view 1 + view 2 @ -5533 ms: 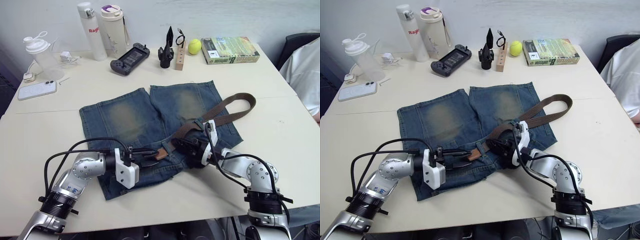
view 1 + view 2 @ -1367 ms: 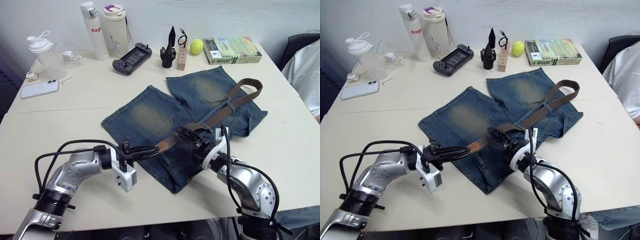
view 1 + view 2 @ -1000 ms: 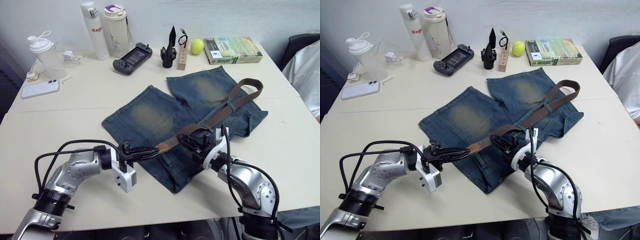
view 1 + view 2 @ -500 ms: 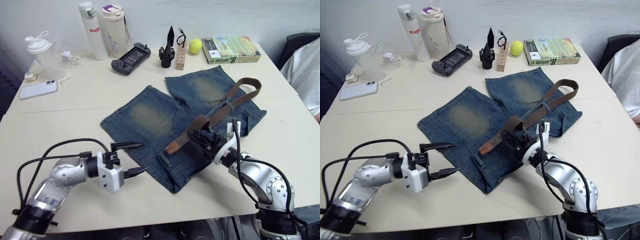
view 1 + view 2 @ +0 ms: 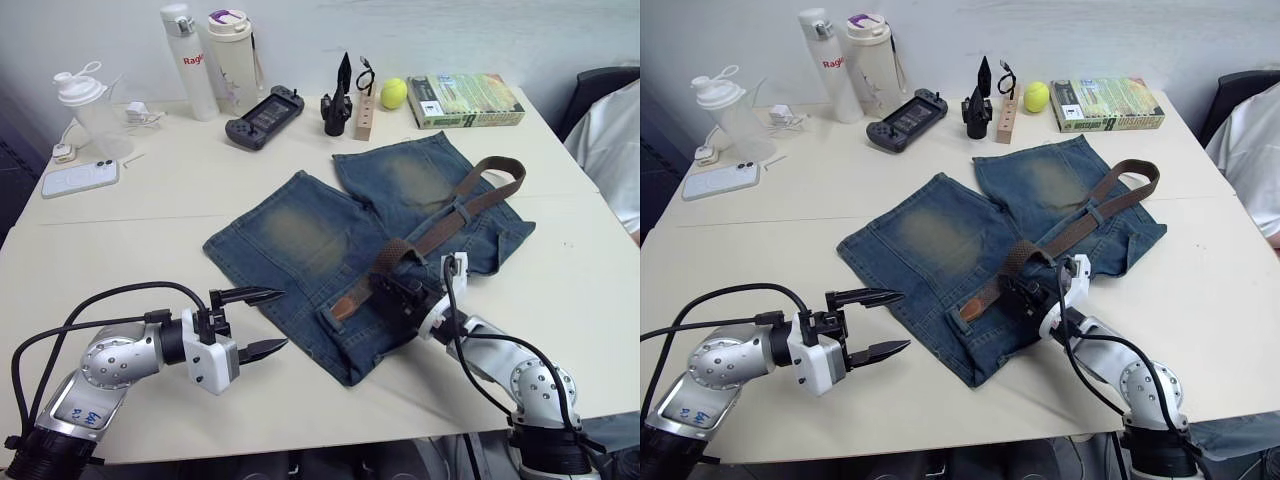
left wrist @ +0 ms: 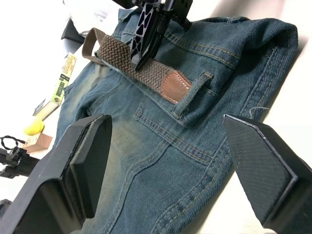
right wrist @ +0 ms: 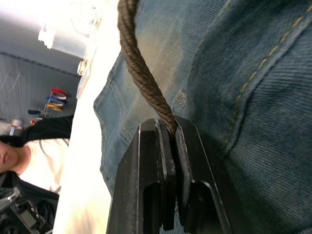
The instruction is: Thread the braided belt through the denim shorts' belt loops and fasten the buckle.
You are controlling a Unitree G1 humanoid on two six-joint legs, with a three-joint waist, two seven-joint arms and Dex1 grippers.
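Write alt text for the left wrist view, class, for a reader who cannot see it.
The left gripper is open above the denim shorts. Beyond it, the right gripper pinches the braided belt, whose tan tip lies beside a belt loop.

My right gripper (image 7: 168, 130) has its two black fingers (image 7: 146, 195) pressed together on the edge of the braided belt (image 7: 139, 68), which rises out from between my fingertips and runs away ahead of them as a dark-brown woven cord. Under and around my jaws lie the denim shorts (image 7: 253, 97), blue with tan stitching and a faded yellowish patch just beyond the belt. Off to one side of my jaws a person in light clothing (image 7: 29, 141) is partly visible.
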